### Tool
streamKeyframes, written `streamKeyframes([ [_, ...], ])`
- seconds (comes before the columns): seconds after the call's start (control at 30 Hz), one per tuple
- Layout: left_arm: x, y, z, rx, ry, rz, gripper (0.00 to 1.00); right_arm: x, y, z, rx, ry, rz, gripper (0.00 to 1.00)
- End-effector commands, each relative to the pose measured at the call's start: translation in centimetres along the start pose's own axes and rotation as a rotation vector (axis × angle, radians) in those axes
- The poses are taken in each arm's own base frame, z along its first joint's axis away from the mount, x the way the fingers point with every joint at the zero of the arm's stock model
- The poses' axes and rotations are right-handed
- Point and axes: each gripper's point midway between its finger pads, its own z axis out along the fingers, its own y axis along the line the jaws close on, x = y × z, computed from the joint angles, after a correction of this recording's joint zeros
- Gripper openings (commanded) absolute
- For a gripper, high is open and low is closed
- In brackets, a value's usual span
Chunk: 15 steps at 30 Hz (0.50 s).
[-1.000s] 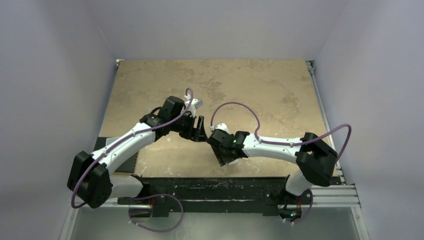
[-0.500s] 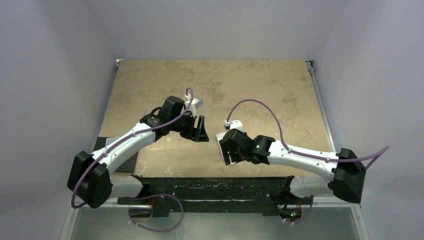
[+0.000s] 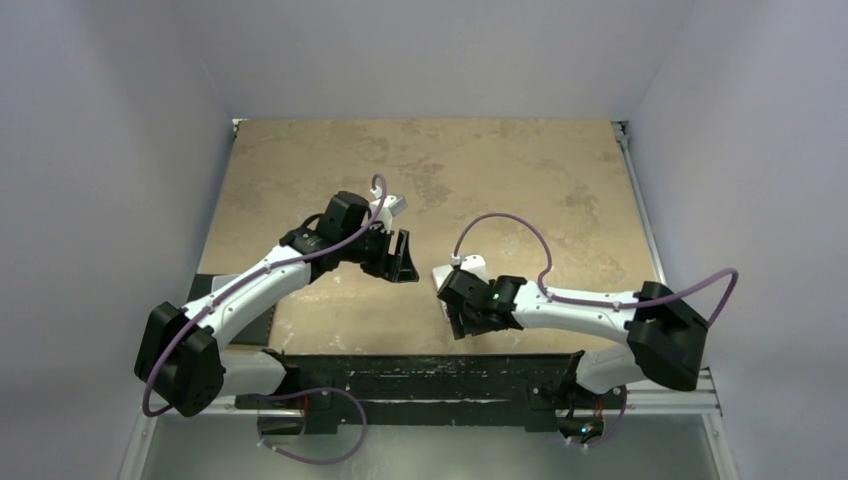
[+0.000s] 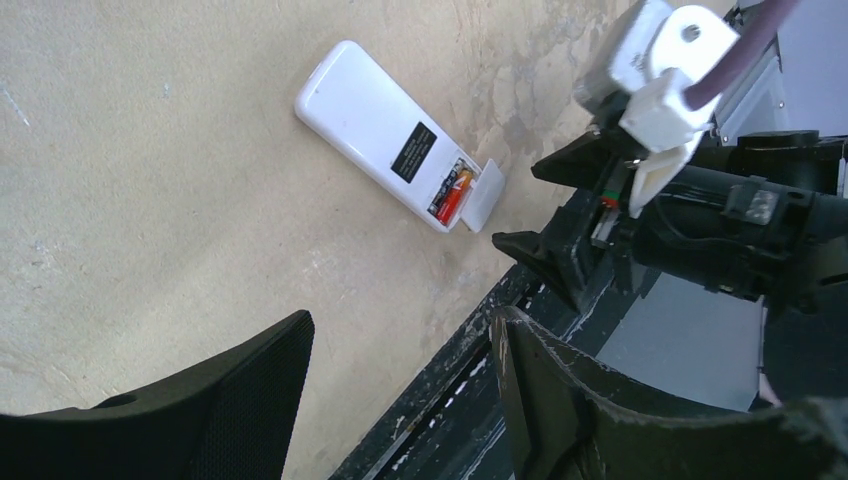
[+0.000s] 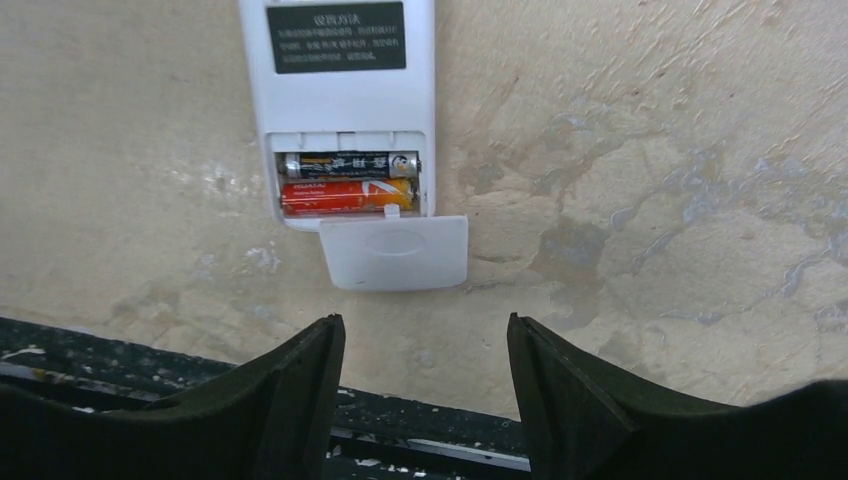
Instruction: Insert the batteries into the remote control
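Between the right gripper's [image 5: 424, 335] spread fingers nothing is pinched; through the gap we see bare table [image 5: 650, 150] and, just beyond the fingertips, the open end of the remote control [image 5: 340, 90]. The left gripper [image 4: 400, 325] also stands with its jaws apart and empty, hanging over the table well short of the remote.

The right wrist view alone gives us the detail. The remote lies back-up and flat, and the batteries [image 5: 345, 180] lie side by side across its bay: the dark one [image 5: 345, 163] farther in, the reddish-orange one [image 5: 345, 196] nearer the open edge. The cover [image 5: 395, 252] is slid out of place and lies against that end, leaving the bay bare. A black label [image 5: 336, 37] sits above the bay. The left wrist view shows what that one cannot: the whole white body lying slantwise on the table, with the right arm's fingers poised off its battery end. From the top camera we can hardly find the remote, as the right wrist covers the spot.

Against the picture a second ago, the right gripper has drawn away from the left one and toward the near edge, its elbow having swung out and partly back. The left arm has kept its pose.
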Motion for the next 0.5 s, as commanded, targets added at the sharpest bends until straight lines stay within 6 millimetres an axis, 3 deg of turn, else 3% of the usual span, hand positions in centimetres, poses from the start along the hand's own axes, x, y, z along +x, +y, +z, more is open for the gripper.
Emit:
streamKeyframes([
  [0.0,-0.7,0.3,0.0,-0.005,-0.037,0.017,0.66,-1.4,0.5,0.5,0.025,-0.035,-0.003,0.68],
  [0.47,-0.8,0.7,0.3,-0.018,-0.031,0.021,0.66,-1.3,1.8,1.3,-0.028,-0.034,0.009,0.66],
])
